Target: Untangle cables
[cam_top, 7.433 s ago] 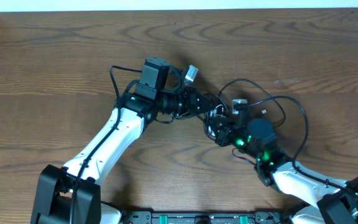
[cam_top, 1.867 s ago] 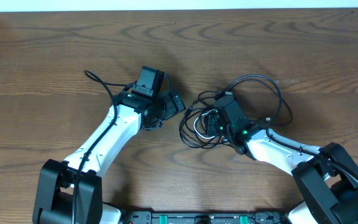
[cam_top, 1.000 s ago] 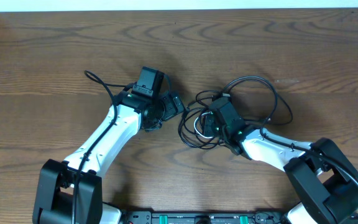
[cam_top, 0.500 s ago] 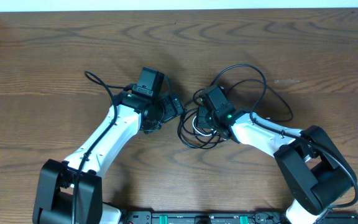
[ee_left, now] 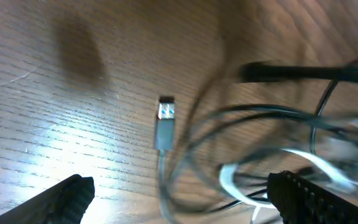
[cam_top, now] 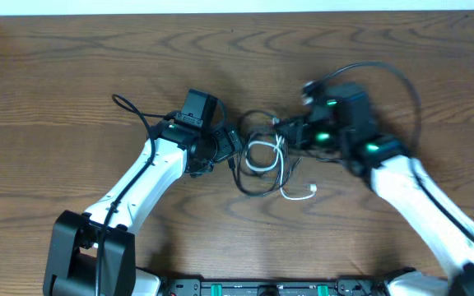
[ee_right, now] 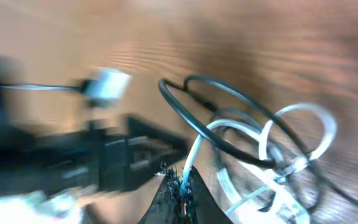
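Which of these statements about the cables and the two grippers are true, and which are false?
1. The left gripper has its fingers wide apart. True.
2. The white cable lies alone at the table's edge, far from the black cables. False: it is coiled among the black cables near the middle of the table.
3. The right gripper is shut on the white cable. True, as far as the blurred right wrist view shows: the cable comes out from between its closed fingertips.
4. The left gripper holds a plug. False: the plug lies on the wood, apart from its fingers.
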`<state>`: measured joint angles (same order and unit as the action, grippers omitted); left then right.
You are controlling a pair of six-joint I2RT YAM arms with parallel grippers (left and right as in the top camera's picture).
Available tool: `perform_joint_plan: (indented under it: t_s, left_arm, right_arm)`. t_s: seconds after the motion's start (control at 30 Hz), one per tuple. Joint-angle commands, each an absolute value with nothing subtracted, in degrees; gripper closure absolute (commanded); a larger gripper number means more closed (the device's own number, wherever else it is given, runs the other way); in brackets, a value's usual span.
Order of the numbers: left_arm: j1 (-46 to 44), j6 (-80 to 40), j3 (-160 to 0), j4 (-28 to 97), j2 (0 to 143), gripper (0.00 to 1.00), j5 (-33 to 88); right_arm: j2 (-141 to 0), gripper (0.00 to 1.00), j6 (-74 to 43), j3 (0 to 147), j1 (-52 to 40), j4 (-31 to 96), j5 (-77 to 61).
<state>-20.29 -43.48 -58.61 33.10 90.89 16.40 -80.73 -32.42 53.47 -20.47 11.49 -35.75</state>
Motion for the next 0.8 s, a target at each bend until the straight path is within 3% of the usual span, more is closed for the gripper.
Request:
perform_joint_plan:
  t_s: [0.0, 0.2, 0.3, 0.5, 0.77]
  left_arm:
    - [-20.2, -43.7, -58.6, 33.4, 91.4, 0.04, 16.4]
    - [-20.2, -45.2, -58.6, 33.1, 91.4, 0.04, 17.7]
    - [-20.2, -44.9, -58.6, 30.3, 91.4, 0.04, 25.0]
    - [-20.2, -32.0, -58.6, 17.7, 91.4, 0.04, 40.5]
    - [-21.4, -21.4, -58.6, 15.4, 91.4, 0.05, 41.3]
  right_arm:
    - [-76.2, 0.99, -31.2, 53.7, -15.9, 11.6, -51.8]
    - [-73.6, 0.99, -31.2, 53.7, -10.3, 11.5, -56.5]
    - [-74.3, 0.99, -31.2, 53.6, -10.3, 12.4, -55.5]
    - [-76.1, 0.99, -31.2, 53.6, -10.5, 17.7, -55.0]
    - [-76.2, 0.99, -34.6, 53.6, -10.5, 18.9, -58.1]
